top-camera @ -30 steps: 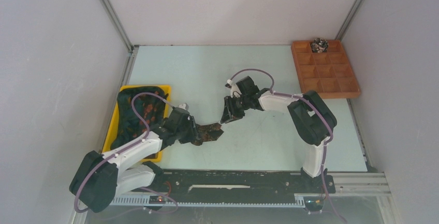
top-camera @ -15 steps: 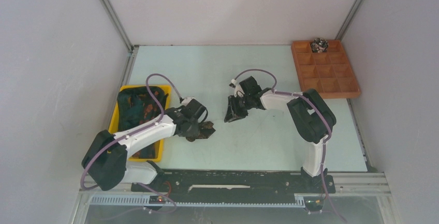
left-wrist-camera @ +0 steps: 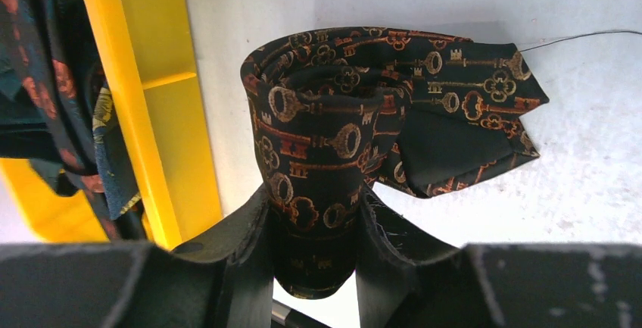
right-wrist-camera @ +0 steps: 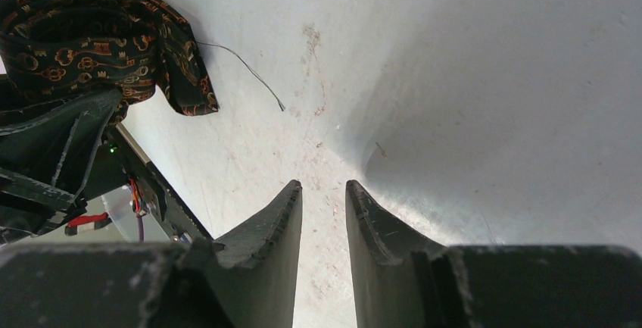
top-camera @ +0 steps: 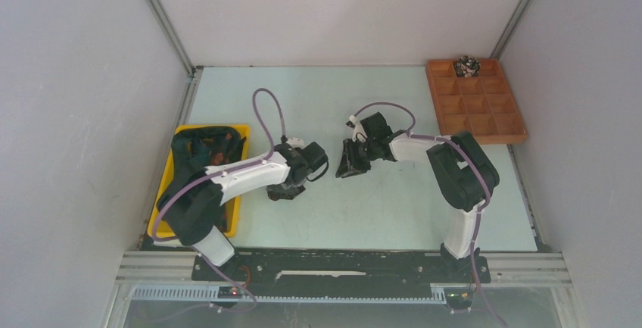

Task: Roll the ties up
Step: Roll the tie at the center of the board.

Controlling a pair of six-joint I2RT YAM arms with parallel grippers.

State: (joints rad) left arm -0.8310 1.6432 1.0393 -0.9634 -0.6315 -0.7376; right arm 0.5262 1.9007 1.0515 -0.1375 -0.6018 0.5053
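Observation:
A dark tie [left-wrist-camera: 333,127] with an orange key pattern is wound into a loose coil, its pointed end [left-wrist-camera: 484,108] still lying flat on the table. My left gripper [left-wrist-camera: 314,203] is shut on the coil's lower part; from above it sits at mid-table [top-camera: 291,186]. In the right wrist view the same tie [right-wrist-camera: 91,36] shows at the upper left. My right gripper [right-wrist-camera: 323,192] hovers over bare table right of the coil [top-camera: 350,163], its jaws a narrow gap apart and holding nothing. More ties [top-camera: 198,163] fill the yellow bin [top-camera: 236,214].
An orange compartment tray [top-camera: 484,123] stands at the back right with one small rolled tie [top-camera: 467,64] in a far cell. A thin loose thread [right-wrist-camera: 246,76] lies on the table by the coil. The yellow bin's wall [left-wrist-camera: 163,123] is close to the left of the coil.
My left gripper has turned nearly on the spot, winding the flat tie into a coil. The right gripper has drifted slightly right.

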